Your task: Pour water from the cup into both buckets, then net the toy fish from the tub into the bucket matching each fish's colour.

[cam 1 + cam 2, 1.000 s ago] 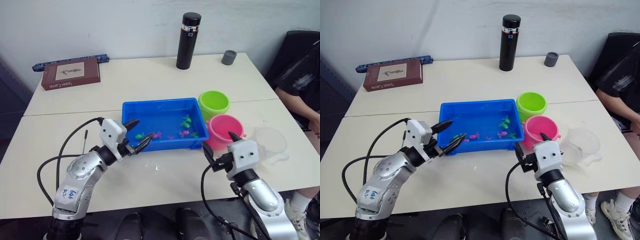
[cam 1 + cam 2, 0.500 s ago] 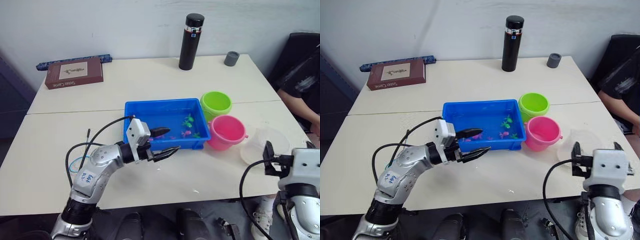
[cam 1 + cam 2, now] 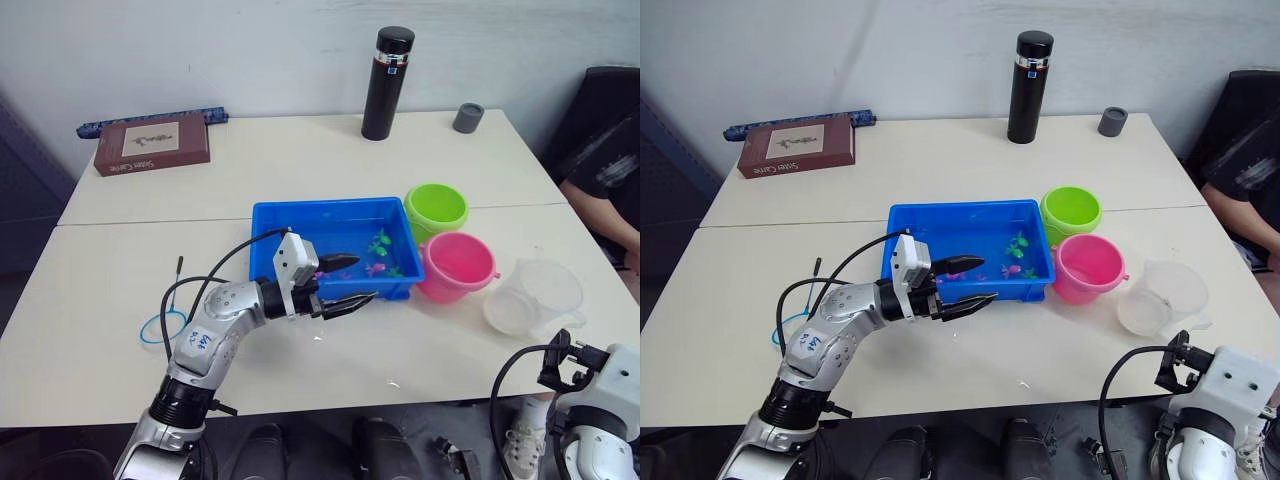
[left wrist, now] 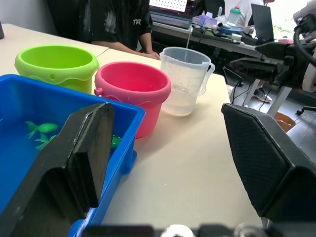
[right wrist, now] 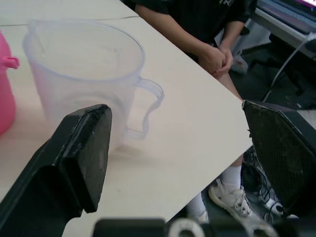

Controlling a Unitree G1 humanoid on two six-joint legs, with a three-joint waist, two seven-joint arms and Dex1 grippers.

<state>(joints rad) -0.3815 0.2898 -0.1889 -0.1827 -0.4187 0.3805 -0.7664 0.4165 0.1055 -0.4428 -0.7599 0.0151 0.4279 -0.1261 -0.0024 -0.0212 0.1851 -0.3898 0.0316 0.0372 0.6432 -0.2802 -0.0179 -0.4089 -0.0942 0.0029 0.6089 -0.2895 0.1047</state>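
The blue tub [image 3: 330, 208] sits mid-table with small green fish [image 3: 378, 243] and pink fish [image 3: 372, 267] in its right end. To its right stand the lime green bucket [image 3: 437, 207] and the pink bucket [image 3: 457, 262]. The clear cup [image 3: 535, 295] stands right of the pink bucket, upright, handle toward the table's edge. My left gripper [image 3: 360, 279] is open and empty, straddling the tub's front wall near its right end. My right gripper [image 5: 173, 108] is open and empty, low at the front right table corner, just short of the cup [image 5: 84, 74].
A tall black flask [image 3: 387, 68] and a small grey cup [image 3: 467, 117] stand at the back. A brown book [image 3: 152, 145] lies at the back left. A thin blue hoop on a black stick [image 3: 160, 328] lies front left. A person [image 3: 610, 170] sits beside the table's right edge.
My left gripper has moved right along the tub's front wall. My right gripper has drawn back from the pink bucket to the front right corner by the cup. The camera shifted slightly.
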